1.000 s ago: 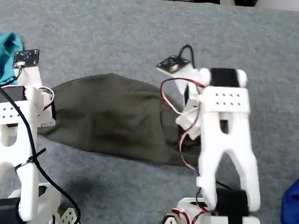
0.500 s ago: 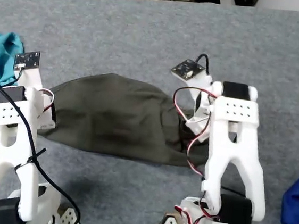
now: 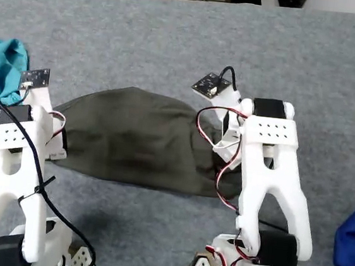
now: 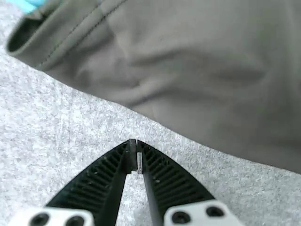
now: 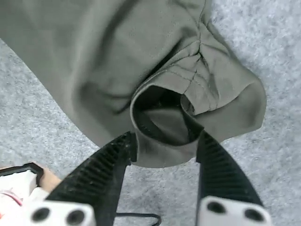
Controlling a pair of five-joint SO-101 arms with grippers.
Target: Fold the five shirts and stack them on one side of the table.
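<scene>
An olive green shirt (image 3: 132, 138) lies partly folded in the middle of the grey table (image 3: 175, 37). My left gripper (image 4: 135, 153) is shut with nothing in it, just off the shirt's (image 4: 197, 66) near edge, over bare table. My right gripper (image 5: 164, 141) is open above the shirt's (image 5: 117, 52) right end, its fingers (image 5: 110, 160) on either side of a sleeve opening (image 5: 162, 113). A teal shirt (image 3: 0, 70) is bunched at the table's left edge. A blue shirt (image 3: 346, 246) lies at the right edge.
The left arm (image 3: 10, 179) stands at the front left and the right arm (image 3: 266, 193) at the front right of the high view. The grey table stretches bare behind the olive shirt.
The right arm swung right, then back left a little, over the shirt's right end. The left arm shifted slightly.
</scene>
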